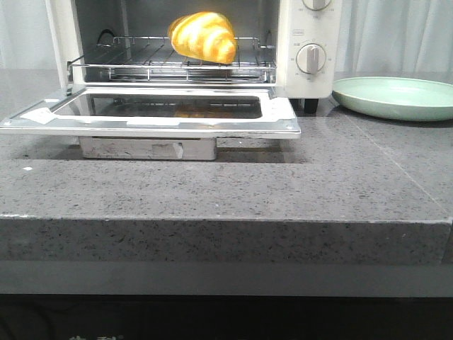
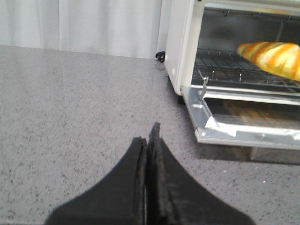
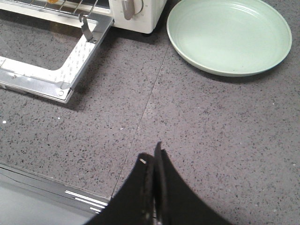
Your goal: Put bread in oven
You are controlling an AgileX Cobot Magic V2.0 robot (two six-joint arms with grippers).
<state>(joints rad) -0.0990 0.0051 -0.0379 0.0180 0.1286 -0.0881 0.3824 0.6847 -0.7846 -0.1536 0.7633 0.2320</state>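
The bread (image 1: 203, 36), a glossy golden roll with orange-brown stripes, lies on the wire rack (image 1: 170, 58) inside the cream-white oven (image 1: 309, 42). The glass door (image 1: 163, 112) hangs open and flat. The bread also shows in the left wrist view (image 2: 274, 57). My left gripper (image 2: 148, 136) is shut and empty over the grey counter, to the left of the oven. My right gripper (image 3: 153, 154) is shut and empty above the counter's front edge, in front of the plate. Neither gripper shows in the front view.
A pale green round plate (image 1: 396, 97) sits right of the oven, also in the right wrist view (image 3: 229, 35). The open door (image 3: 56, 70) juts out over the counter (image 1: 283, 184). A metal crumb tray (image 1: 147, 147) lies under it. White curtains hang behind.
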